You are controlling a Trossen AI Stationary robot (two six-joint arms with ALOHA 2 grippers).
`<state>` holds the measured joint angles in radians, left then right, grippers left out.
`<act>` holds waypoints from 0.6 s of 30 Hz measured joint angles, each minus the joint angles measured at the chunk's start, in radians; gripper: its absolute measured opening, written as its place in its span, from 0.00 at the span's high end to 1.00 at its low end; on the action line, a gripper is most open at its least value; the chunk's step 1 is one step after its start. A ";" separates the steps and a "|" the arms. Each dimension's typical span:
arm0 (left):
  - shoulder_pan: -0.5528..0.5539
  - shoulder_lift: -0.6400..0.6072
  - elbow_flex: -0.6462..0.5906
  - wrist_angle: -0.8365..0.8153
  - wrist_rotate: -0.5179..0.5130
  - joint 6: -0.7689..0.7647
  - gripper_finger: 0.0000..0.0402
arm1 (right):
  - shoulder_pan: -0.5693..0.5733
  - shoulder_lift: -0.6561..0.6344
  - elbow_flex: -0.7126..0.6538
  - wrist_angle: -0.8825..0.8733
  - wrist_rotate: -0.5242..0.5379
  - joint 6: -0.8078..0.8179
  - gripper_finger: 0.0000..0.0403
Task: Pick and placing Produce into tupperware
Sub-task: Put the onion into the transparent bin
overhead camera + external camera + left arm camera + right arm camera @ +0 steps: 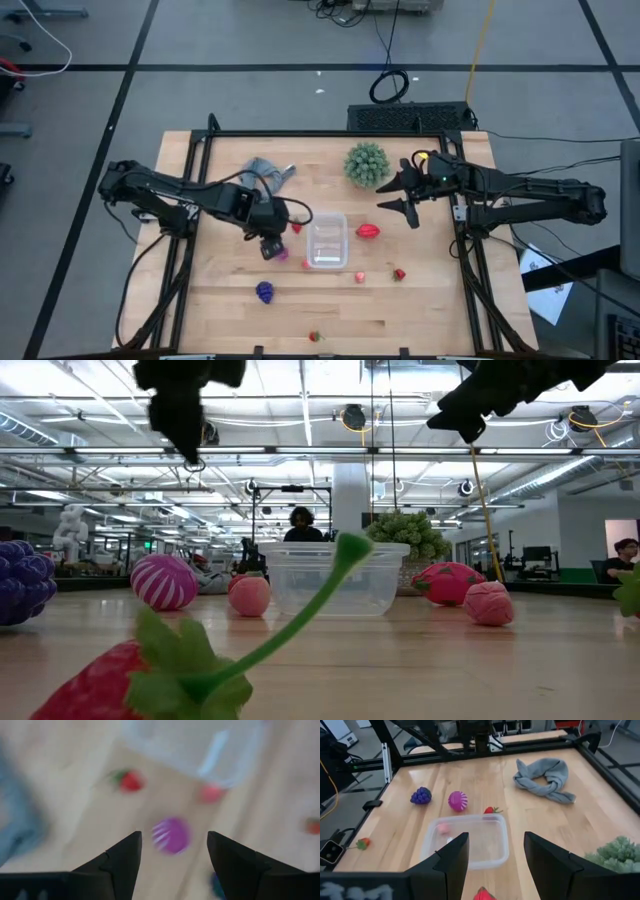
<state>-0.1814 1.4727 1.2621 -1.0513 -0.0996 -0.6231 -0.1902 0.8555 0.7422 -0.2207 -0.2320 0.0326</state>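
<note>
The clear tupperware stands mid-table. Produce lies scattered on the wood around it. A magenta striped ball lies to its left, a small strawberry and a pink piece lie near it, and a red fruit lies to its right. Purple grapes lie nearer the front edge. My left gripper hangs open above the magenta ball, pointing steeply down, one finger on either side of it in the left wrist view and clear of it. My right gripper hovers open, right of the container, above the red fruit.
A spiky green plant stands at the far side, next to my right gripper. A grey cloth lies at the far left. More small pieces and a strawberry lie toward the near edge. A black frame borders the table.
</note>
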 joint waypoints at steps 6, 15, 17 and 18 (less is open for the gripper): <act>0.000 0.001 -0.001 -0.109 -0.060 -0.142 0.42 | 0.000 0.000 0.000 0.024 0.000 0.000 0.55; -0.004 0.001 -0.001 -0.103 -0.060 -0.113 0.42 | 0.000 0.000 0.000 0.020 0.000 -0.002 0.55; -0.006 0.001 -0.001 -0.102 -0.060 -0.109 0.42 | 0.000 0.000 0.000 0.019 0.000 -0.002 0.55; -0.006 0.001 -0.001 -0.100 -0.060 -0.104 0.42 | 0.000 0.000 0.000 0.019 0.000 -0.003 0.55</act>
<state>-0.1879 1.4742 1.2613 -1.1510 -0.1600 -0.7273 -0.1902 0.8555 0.7422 -0.2016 -0.2319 0.0300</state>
